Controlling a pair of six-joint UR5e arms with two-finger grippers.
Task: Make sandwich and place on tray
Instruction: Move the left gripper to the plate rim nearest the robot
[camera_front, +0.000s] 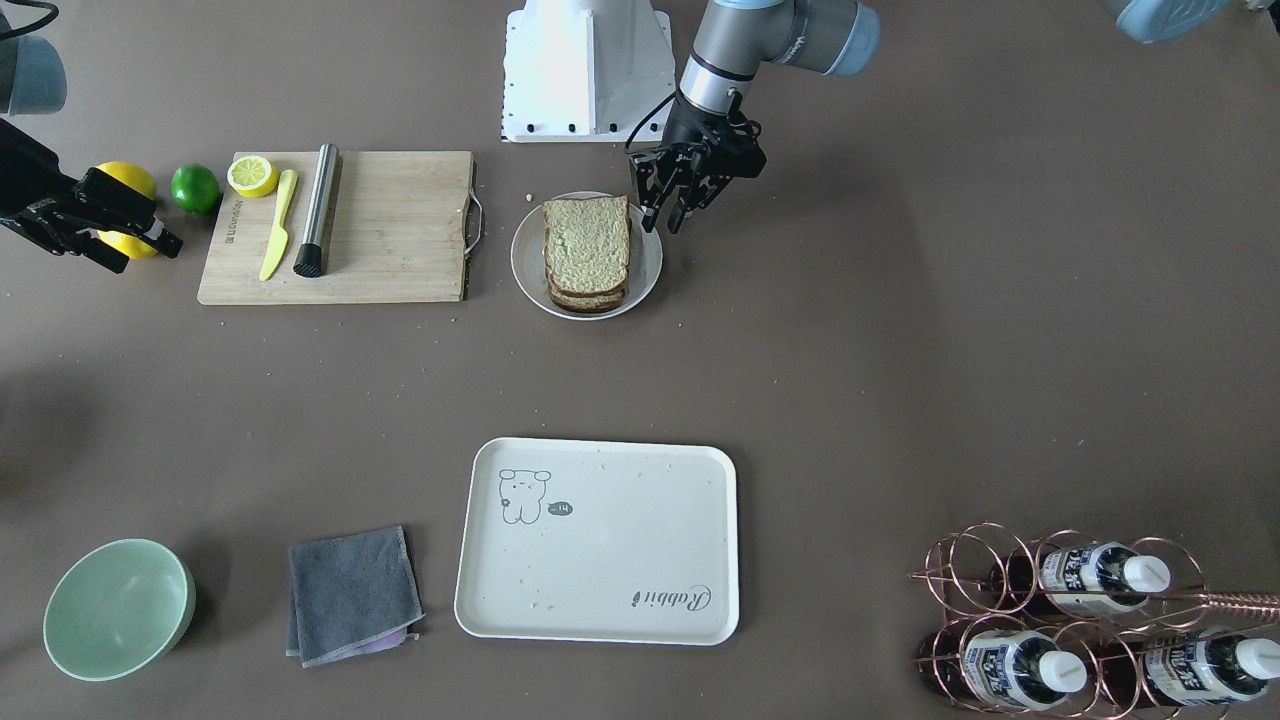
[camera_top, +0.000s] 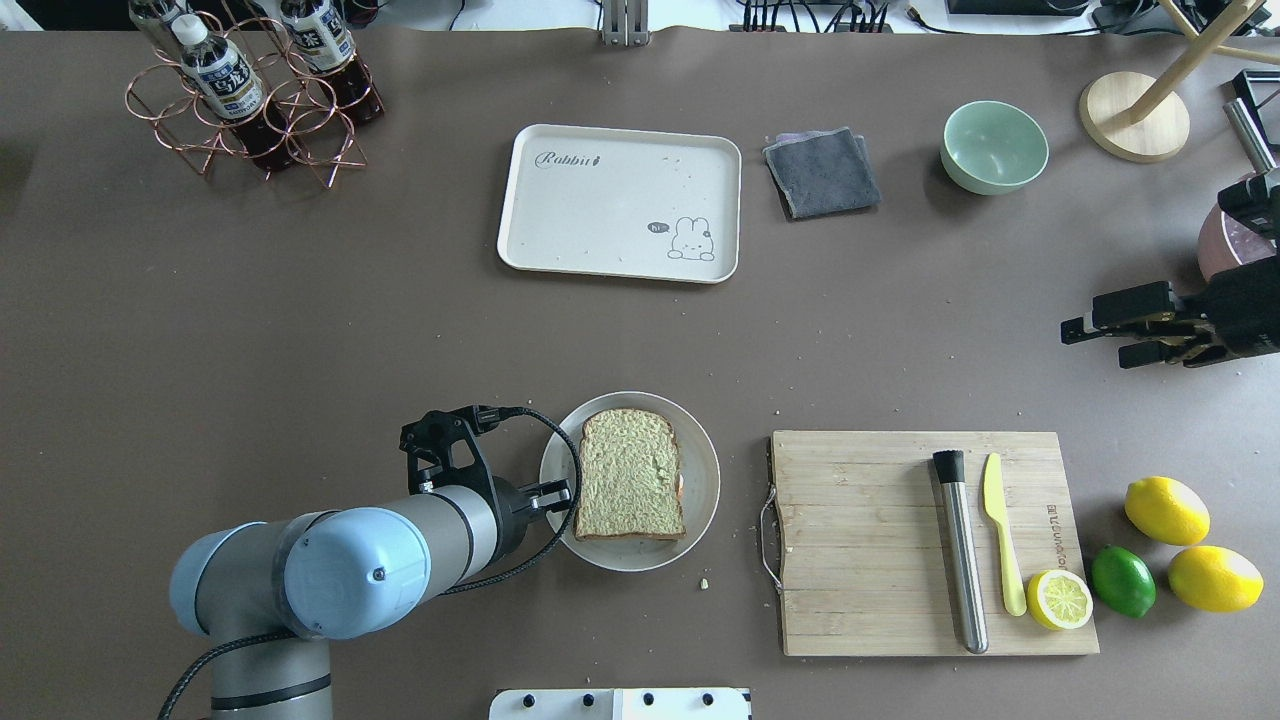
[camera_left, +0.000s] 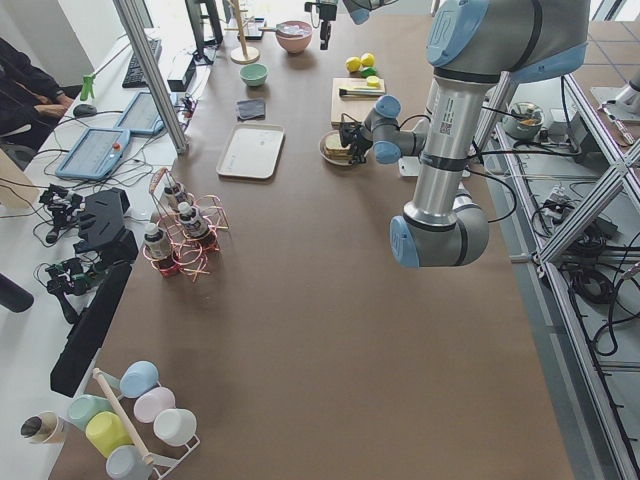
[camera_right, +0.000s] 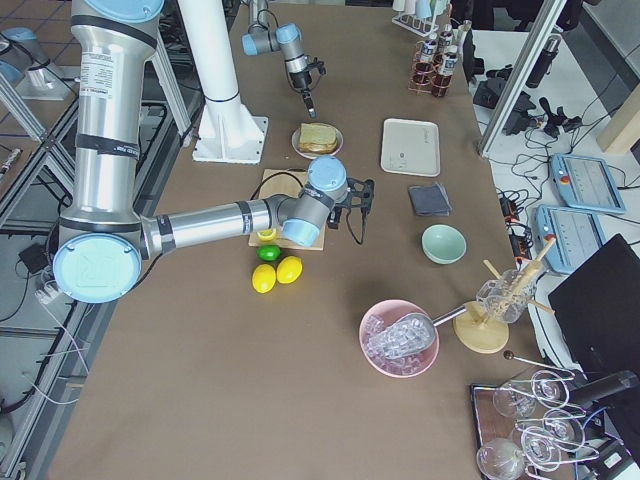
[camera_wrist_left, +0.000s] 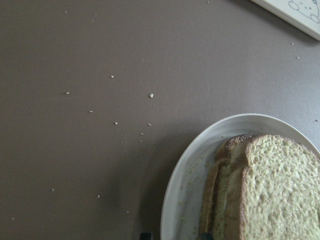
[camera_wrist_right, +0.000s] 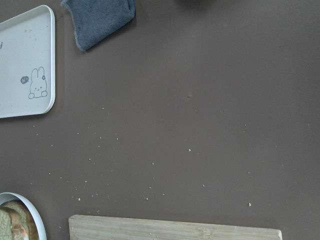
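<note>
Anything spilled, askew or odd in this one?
Only minor things: bread crumbs are scattered on the tray and on the table around the plate, and the slices of the sandwich sit slightly offset. Nothing looks damaged.

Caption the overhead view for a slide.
Left gripper open beside the sandwich on its plate; tray beyond, not yet loaded.

A brown-topped table (camera_left: 300, 330) stands inside aluminium framing (camera_left: 153, 75), with a tiled floor (camera_left: 600, 420) beside it.

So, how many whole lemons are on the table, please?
2: the near lemon right of the lime, the far lemon just beyond it, both off the cutting board.
</note>
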